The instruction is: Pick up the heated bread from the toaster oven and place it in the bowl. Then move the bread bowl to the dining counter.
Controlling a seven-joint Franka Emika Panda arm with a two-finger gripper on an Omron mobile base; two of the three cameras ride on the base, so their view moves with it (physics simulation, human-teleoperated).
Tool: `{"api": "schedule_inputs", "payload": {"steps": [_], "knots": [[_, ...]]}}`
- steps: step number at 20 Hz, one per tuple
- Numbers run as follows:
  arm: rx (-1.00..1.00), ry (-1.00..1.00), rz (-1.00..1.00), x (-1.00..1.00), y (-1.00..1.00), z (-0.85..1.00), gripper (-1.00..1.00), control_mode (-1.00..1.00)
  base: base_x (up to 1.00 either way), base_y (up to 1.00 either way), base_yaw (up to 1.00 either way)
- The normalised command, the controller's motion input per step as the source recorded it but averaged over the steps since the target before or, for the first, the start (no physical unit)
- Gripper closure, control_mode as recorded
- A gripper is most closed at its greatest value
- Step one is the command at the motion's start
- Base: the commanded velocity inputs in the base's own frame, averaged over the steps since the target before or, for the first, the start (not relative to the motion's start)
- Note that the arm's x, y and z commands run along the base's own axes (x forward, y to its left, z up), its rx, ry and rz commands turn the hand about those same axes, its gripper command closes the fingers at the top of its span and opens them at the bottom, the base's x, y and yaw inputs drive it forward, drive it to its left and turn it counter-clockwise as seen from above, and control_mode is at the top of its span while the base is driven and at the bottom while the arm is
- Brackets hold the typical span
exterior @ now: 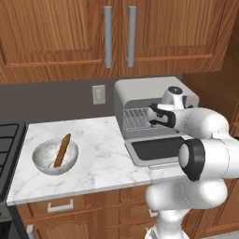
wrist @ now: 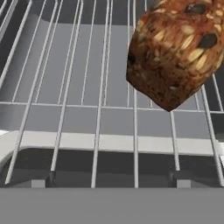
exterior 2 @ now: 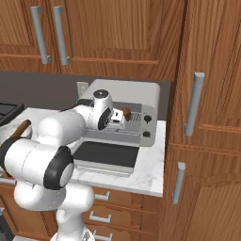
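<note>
- Your boxy light-grey metal toaster oven point(exterior: 140, 100) stands at the back of the white grey-veined marble table point(exterior: 98, 154), against the dark wall under the reddish-brown wooden cupboards point(exterior: 70, 32).
- Its dark-glass door point(exterior: 156, 149) is dropped down flat and lies open toward you over the table's front part.
- You have the arm reaching into the oven's mouth; the pincer point(exterior 2: 118, 118) sits at the opening, just above the wire rack point(wrist: 87, 87).
- The small chunky dark-brown toasted bread with ridged crust point(wrist: 175, 52) lies on that rack inside the oven; in the hand view it fills the upper right, close in front of the camera.
- In the right base view you see the same bread point(exterior 2: 125, 113) just beside the pincer's tip.
- Whether the pincer is spread or pressed together, you cannot tell: its fingers are not clear in any view, and contact with the bread is not visible.
- The wide round whitish-grey bowl with a speckled inside point(exterior: 46, 161) sits on the left part of the table, well apart from the oven.
- A long thin brown baguette-like stick point(exterior: 62, 150) leans in that bowl, its upper end poking over the rim.
- A dark stove top point(exterior: 8, 140) borders the table on the left.
</note>
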Motion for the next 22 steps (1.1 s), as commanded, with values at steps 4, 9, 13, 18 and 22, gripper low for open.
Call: {"api": "schedule_inputs", "payload": {"steps": [4, 9, 13, 18, 22], "knots": [[0.0, 0.24, 0.0, -1.0, -0.38, -0.4, -1.0, -1.0, 0.0, 0.0, 0.0], [0.0, 0.23, 0.0, -1.0, -0.43, -0.41, -1.0, -1.0, 0.0, 0.0, 0.0], [0.0, 0.22, 0.0, -1.0, -0.4, -0.41, -1.0, -1.0, 0.0, 0.0, 0.0], [0.0, 0.11, -0.01, -1.0, -0.35, -0.27, -1.0, -1.0, 0.0, 0.0, 0.0], [0.0, 0.0, 0.0, -0.11, -0.02, 0.0, -1.0, -1.0, 0.0, 0.0, 0.0]]}}
